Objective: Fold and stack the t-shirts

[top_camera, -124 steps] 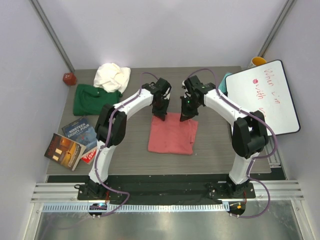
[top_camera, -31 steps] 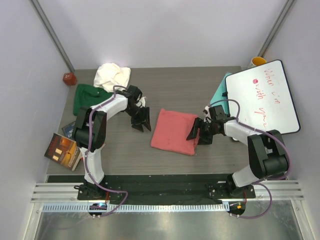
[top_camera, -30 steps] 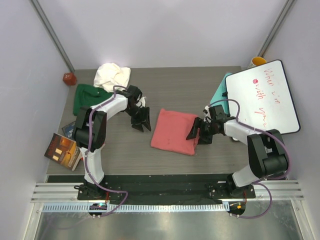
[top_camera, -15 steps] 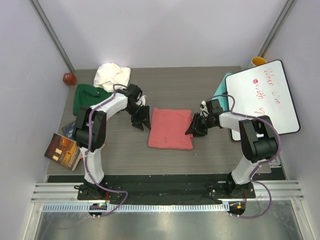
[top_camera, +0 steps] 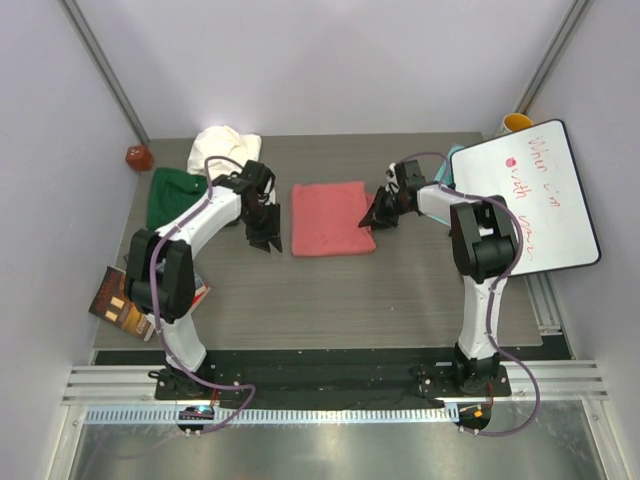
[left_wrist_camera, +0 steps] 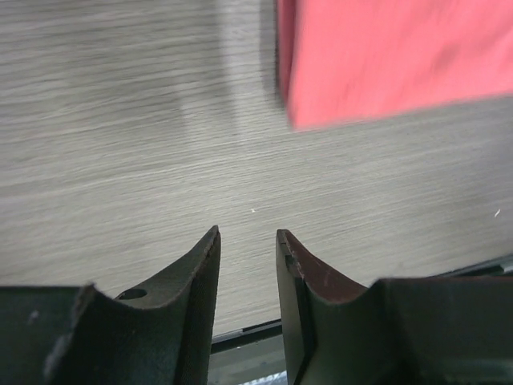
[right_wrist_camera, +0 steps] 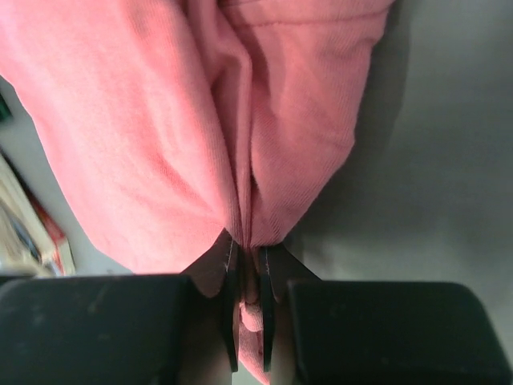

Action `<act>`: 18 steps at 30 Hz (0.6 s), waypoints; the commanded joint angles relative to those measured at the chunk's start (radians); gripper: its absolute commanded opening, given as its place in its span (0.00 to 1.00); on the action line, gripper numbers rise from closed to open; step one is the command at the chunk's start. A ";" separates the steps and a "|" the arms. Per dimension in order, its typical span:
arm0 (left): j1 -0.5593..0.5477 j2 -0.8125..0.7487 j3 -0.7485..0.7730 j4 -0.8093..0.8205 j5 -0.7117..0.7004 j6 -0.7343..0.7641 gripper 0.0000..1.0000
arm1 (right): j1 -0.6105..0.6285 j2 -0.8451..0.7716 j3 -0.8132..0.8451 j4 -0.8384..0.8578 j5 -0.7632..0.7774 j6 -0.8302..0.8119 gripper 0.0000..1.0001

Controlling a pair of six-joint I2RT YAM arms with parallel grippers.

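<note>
Red lump (top_camera: 138, 156) at far left back: kind not made out. Books (top_camera: 125, 300) at the left edge are partly covered by the left arm (top_camera: 200, 218), so their count is unclear. Three t-shirts are counted on the tabletop (top_camera: 420, 290): dark green t-shirt (top_camera: 168, 198) at back left, cream-white t-shirt (top_camera: 222, 143) bunched behind it, salmon-pink t-shirt (top_camera: 328, 218) folded at centre back. Two pincers: left pincer (top_camera: 266, 228) is just left of the pink one, not touching it, jaws slightly parted, nothing between. Right pincer (top_camera: 372, 214) is clamped on its right edge, with cloth pinched between the fingers (right_wrist_camera: 212, 265). A teal item (top_camera: 447, 165) is mostly hidden by the whiteboard (top_camera: 530, 195).
</note>
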 commanded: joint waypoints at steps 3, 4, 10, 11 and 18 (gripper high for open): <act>0.009 -0.089 -0.055 0.002 -0.116 -0.060 0.35 | -0.023 0.231 0.423 -0.026 0.140 0.029 0.01; 0.010 -0.097 -0.058 0.006 -0.125 -0.065 0.35 | -0.029 0.303 0.487 -0.048 0.130 0.030 0.01; 0.009 -0.130 -0.104 0.006 -0.136 -0.080 0.35 | -0.112 0.506 0.845 -0.144 0.102 0.052 0.01; 0.009 -0.138 -0.116 0.003 -0.145 -0.082 0.35 | -0.126 0.532 0.878 -0.144 0.100 0.067 0.01; 0.010 -0.157 -0.133 -0.012 -0.151 -0.082 0.35 | -0.239 0.560 0.908 -0.157 0.041 0.050 0.01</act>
